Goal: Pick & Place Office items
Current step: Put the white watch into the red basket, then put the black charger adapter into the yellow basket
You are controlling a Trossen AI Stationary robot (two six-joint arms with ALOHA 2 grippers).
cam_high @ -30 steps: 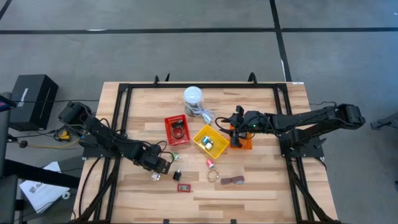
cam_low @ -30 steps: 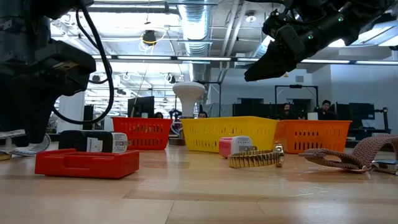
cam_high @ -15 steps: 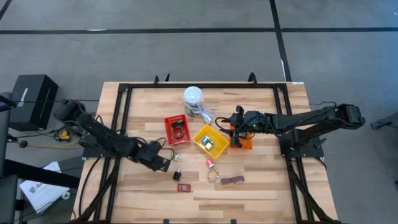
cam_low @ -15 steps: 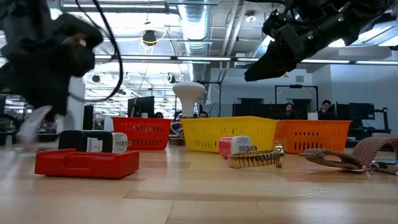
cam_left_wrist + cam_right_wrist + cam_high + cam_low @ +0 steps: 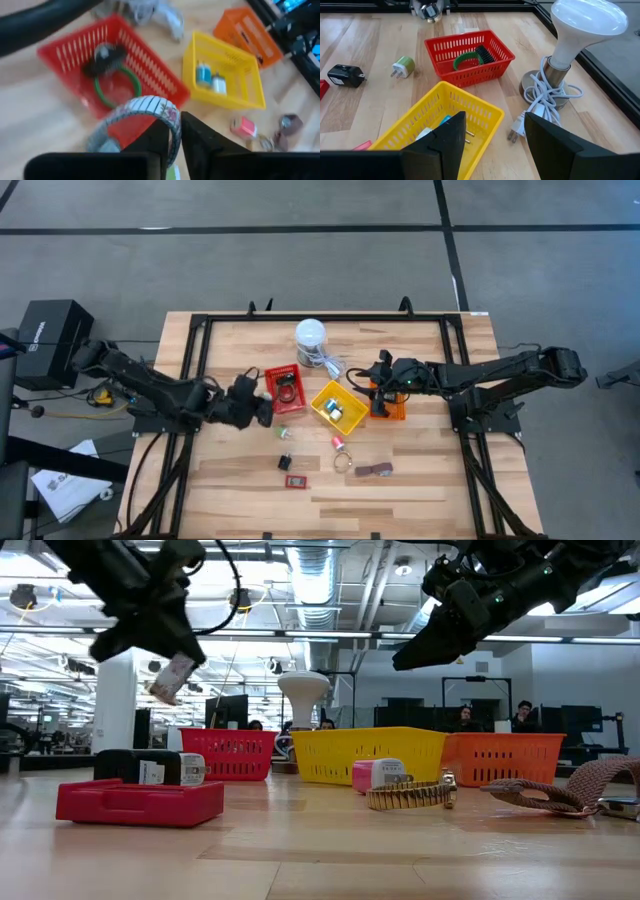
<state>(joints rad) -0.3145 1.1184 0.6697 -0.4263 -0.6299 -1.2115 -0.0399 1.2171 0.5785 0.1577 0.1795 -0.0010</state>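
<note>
High view: left gripper (image 5: 262,407) clamping a metal watch band (image 5: 145,112), hanging beside the red tray (image 5: 284,388), which is holding a green ring (image 5: 117,85). Right gripper (image 5: 379,385) waiting spread over the orange tray (image 5: 391,406). About 5 items lying loose.

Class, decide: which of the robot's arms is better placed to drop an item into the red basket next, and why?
Left. The left gripper is shut on a metal watch band beside the red basket. The right gripper is open, over the orange basket.
</note>
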